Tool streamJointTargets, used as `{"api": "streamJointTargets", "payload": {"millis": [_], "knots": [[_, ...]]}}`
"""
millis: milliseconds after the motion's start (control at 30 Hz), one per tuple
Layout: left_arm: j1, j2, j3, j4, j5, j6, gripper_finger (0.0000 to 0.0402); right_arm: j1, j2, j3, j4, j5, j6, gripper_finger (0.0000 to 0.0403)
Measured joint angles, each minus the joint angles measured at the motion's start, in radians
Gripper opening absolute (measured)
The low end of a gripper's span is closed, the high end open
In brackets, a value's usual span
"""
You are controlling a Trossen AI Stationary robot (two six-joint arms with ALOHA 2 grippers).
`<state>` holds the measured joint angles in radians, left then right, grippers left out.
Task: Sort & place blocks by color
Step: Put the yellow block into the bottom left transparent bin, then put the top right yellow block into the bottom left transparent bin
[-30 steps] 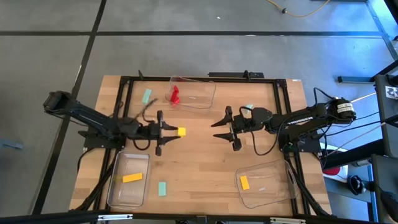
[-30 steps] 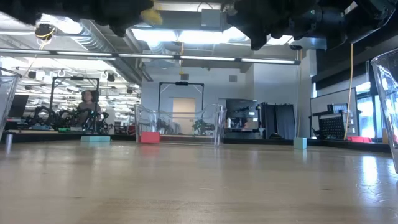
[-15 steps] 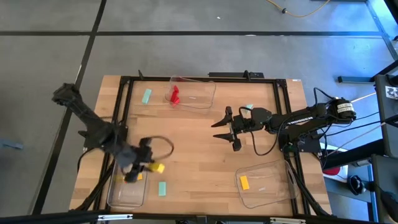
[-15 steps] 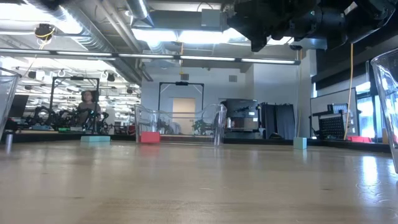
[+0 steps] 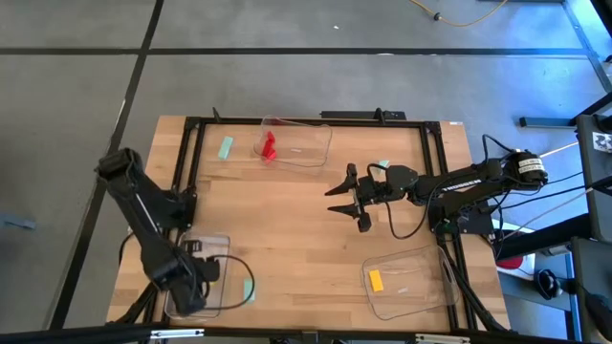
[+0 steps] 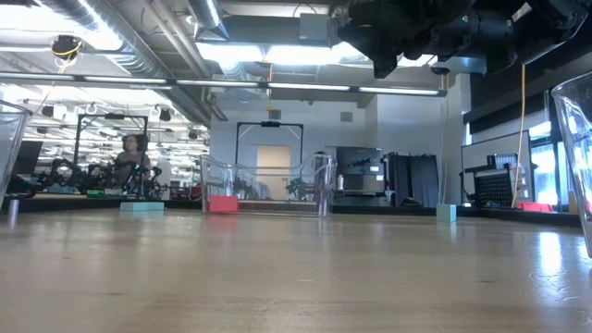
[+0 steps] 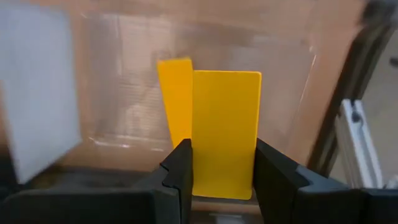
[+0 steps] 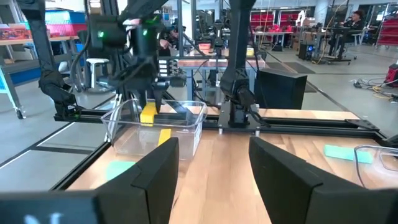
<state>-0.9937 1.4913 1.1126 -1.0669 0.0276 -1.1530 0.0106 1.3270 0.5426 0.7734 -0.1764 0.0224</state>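
My left gripper (image 5: 203, 272) (image 7: 222, 150) hangs over the clear near-left tray (image 5: 191, 244) and is shut on a yellow block (image 7: 225, 124) (image 8: 147, 114). A second yellow bar (image 7: 175, 99) (image 8: 163, 137) lies flat on that tray's floor. My right gripper (image 5: 344, 198) (image 8: 214, 158) waits open above the table's middle right. Red blocks (image 5: 269, 145) lie in the far tray. Another yellow block (image 5: 376, 280) lies in the near-right tray. Teal blocks lie on the wood at the far left (image 5: 226, 148), near the left tray (image 5: 250, 290), and beside the right arm (image 5: 383, 165). My left gripper pinches the yellow block between its two fingers, by the block's end (image 7: 222, 180) nearest the wrist. The fingers come from above, pointing down. The block sticks out past the fingertips and hangs clear above the tray floor.
The clear far tray (image 5: 316, 143) and the near-right tray (image 5: 421, 287) stand on the wooden table. A black frame rail (image 5: 287, 122) runs along the table's edges. Bare wood lies between the two arms. In the low view a person (image 6: 129, 153) sits far behind the table.
My left arm has swung from the table's middle toward the near left corner, carrying the yellow block. It has tipped to point down over the near-left tray and stays shut on the block.
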Motion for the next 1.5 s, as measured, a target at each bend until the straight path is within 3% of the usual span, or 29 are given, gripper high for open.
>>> {"api": "streamJointTargets", "payload": {"millis": [400,600,733,867,967,1033,1100,1300,1400,1500], "knots": [[-0.021,0.135,0.000,0.009,0.033,0.033,0.0118,0.000,0.000,0.000,0.007,0.000,-0.003,0.0198],[0.000,0.139,0.000,-0.010,0.022,-0.048,0.0193,0.000,0.000,0.000,0.007,0.000,-0.001,0.0198],[0.036,0.132,0.000,-0.010,0.084,-0.043,0.0234,0.000,0.000,0.000,0.007,0.000,-0.001,0.0198],[0.080,0.094,0.000,-0.010,0.169,0.007,0.0256,0.000,0.000,0.000,0.007,0.000,-0.003,0.0198],[0.117,0.028,0.012,-0.021,0.164,0.011,0.0258,0.000,0.000,0.000,0.007,0.000,-0.002,0.0198],[0.136,-0.030,0.042,-0.048,0.109,0.012,0.0257,0.000,0.000,0.000,0.007,0.000,-0.004,0.0198],[0.146,-0.092,0.081,-0.083,-0.013,0.032,0.0257,0.000,0.000,0.000,0.007,0.000,-0.004,0.0198],[0.189,-0.277,0.123,-0.026,-0.597,0.341,0.0257,0.000,0.000,0.000,0.007,0.000,-0.005,0.0198],[0.271,-0.359,0.066,0.114,-0.702,0.571,0.0257,0.000,0.000,0.000,0.007,0.000,-0.005,0.0198],[0.382,-0.436,-0.064,0.358,-0.692,0.799,0.0257,0.000,0.000,0.000,0.007,0.000,-0.005,0.0198]]}}
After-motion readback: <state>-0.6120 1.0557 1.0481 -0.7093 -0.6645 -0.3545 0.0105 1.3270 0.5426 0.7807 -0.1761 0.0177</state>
